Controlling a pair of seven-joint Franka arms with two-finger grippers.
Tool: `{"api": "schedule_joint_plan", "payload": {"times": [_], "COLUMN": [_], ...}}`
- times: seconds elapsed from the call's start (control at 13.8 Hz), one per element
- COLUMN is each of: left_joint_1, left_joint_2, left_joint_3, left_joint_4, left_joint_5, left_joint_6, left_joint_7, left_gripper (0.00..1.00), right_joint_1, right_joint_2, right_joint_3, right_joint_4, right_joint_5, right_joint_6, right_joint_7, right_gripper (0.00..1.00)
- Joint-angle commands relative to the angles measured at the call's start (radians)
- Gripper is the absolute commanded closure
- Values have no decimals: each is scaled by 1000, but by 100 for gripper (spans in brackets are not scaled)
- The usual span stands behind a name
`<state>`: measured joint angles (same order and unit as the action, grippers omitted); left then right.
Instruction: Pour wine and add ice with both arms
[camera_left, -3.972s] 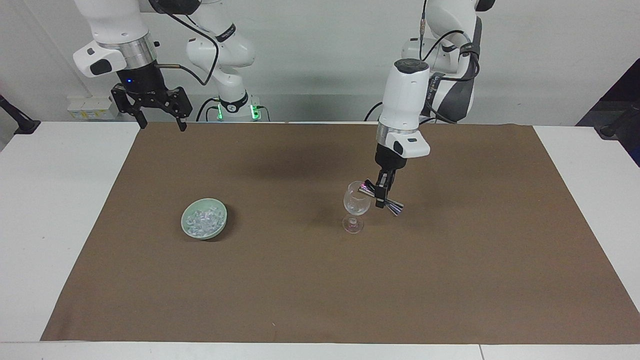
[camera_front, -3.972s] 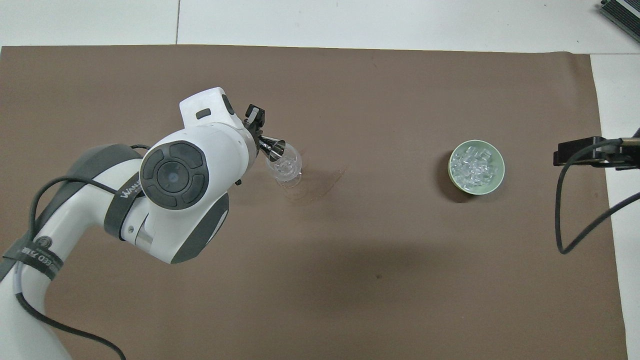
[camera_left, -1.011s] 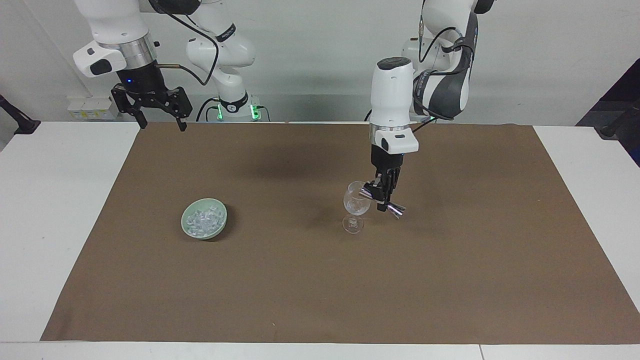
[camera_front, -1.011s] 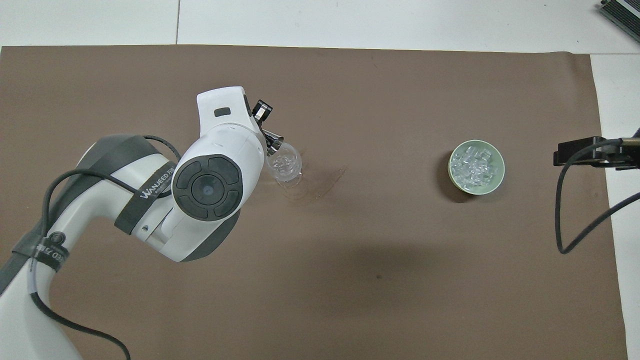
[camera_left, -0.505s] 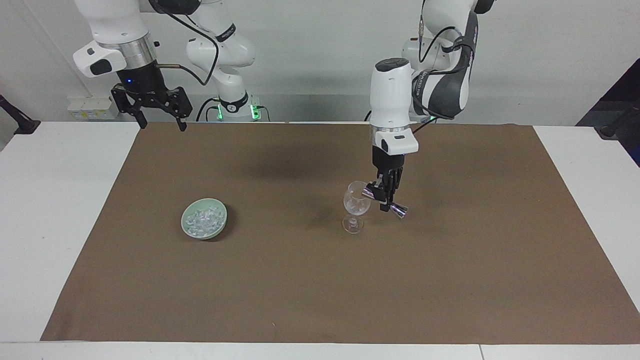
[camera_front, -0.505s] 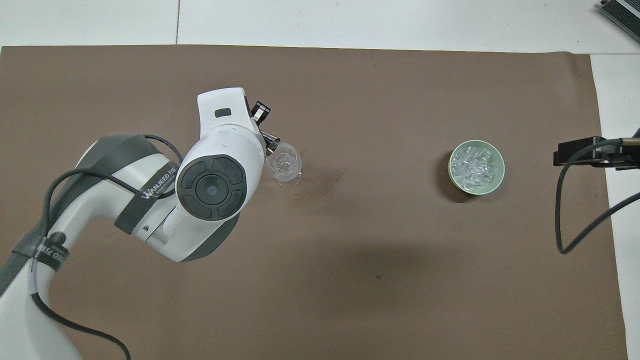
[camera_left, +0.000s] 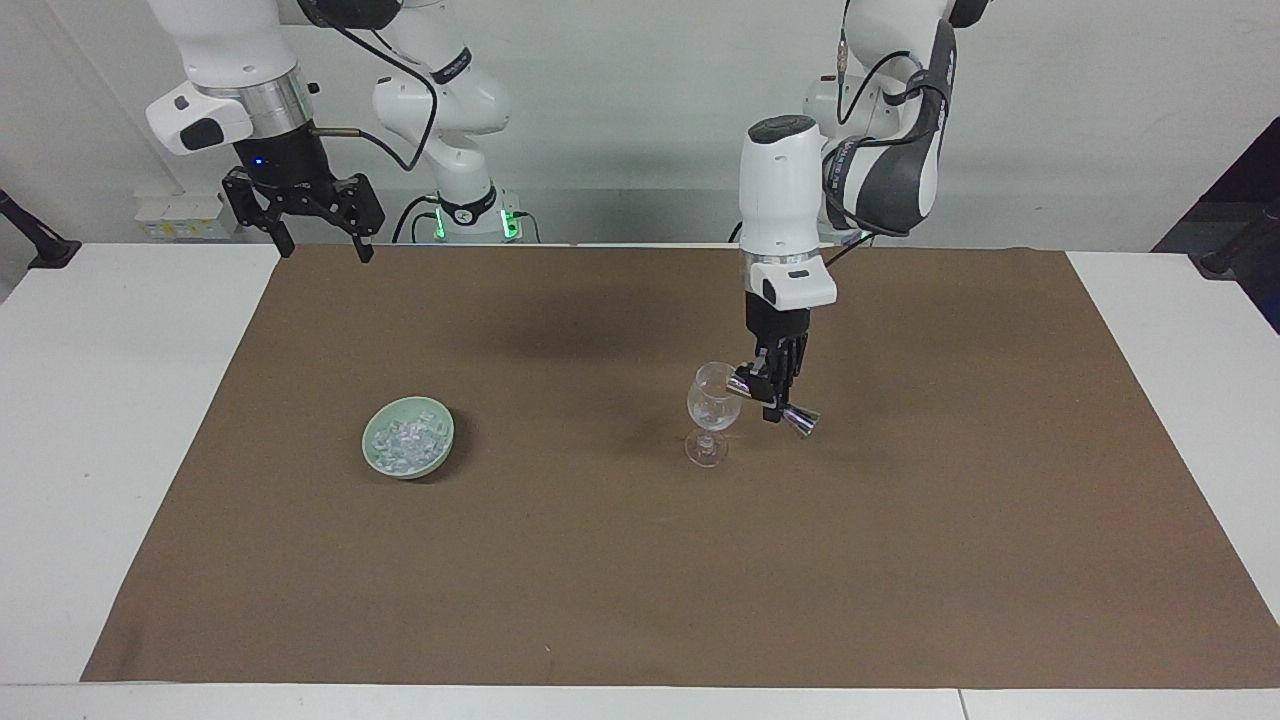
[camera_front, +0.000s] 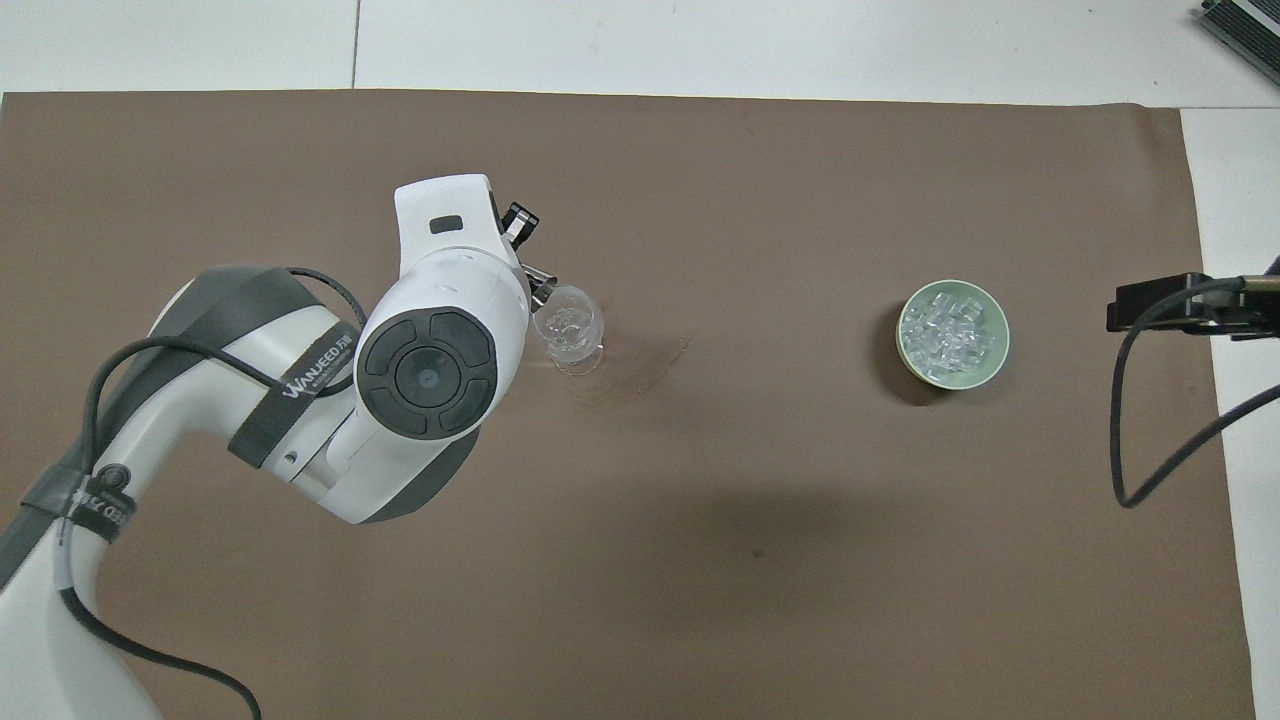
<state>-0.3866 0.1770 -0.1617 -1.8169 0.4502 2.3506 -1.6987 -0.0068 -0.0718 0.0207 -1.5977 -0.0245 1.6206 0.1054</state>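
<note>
My left gripper (camera_left: 771, 398) slants downward, fingers clamped. My right gripper (camera_left: 318, 232) waits raised, fingers spread.

Pale green bowl (camera_left: 408, 451) of whitish ice (camera_left: 406, 439) on plain brown mat (camera_left: 620, 560).

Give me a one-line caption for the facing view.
Left tool tips a metal jigger at the wine glass; right tool waits, open, above the table edge, ice in a green bowl.

Open mat (camera_left: 600, 560) between wine glass (camera_left: 713, 412) and ice bowl (camera_left: 408, 437).
</note>
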Motion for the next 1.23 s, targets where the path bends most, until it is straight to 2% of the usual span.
{"api": "schedule_joint_plan", "payload": {"times": [0.0, 1.16], "left_joint_1": [-21, -38], "left_joint_2": [1, 1], "left_joint_3": [13, 13], "left_joint_4": [28, 30], "left_joint_5": [22, 22], "left_joint_6": [-46, -54], "left_joint_7": [-13, -13], "left_gripper": [100, 100], "right_joint_1": [-18, -18], "right_joint_2": [-5, -5], "right_joint_3": [5, 5], "right_joint_4": [-4, -4], "right_joint_5": [25, 25], "right_joint_6": [-2, -2], "right_joint_7": [-29, -29], "right_gripper": [0, 0]}}
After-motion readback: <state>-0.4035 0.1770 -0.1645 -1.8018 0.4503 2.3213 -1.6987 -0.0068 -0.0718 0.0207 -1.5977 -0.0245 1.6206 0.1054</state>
